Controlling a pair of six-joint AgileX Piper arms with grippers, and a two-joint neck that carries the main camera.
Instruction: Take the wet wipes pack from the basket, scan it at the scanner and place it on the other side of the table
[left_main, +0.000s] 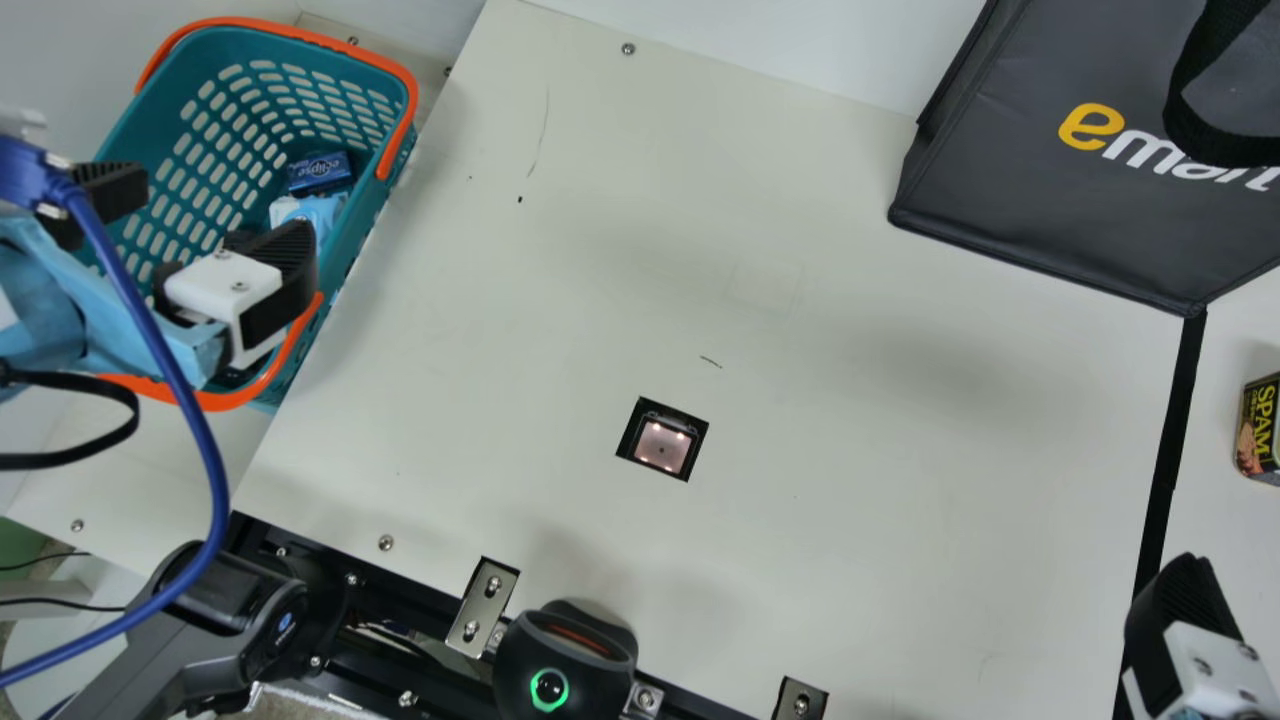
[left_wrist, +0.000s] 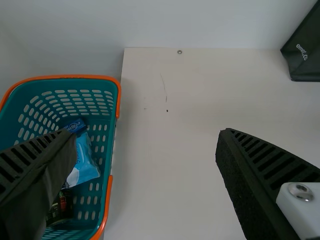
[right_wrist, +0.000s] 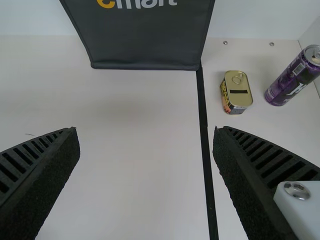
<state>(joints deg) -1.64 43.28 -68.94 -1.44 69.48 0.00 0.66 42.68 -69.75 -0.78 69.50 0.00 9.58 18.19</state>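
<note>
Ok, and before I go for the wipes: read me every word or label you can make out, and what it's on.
"emart": dark bag
"SPAM": tin beyond the black strip
"eclipse": small blue box in the basket
Too small or unclear to read: the wet wipes pack, the dark can in the basket, the purple can, the finer print on the bag and box.

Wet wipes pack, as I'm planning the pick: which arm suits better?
Left, I'd say: the left gripper is open by the basket holding the pack; the right gripper is across the table.
</note>
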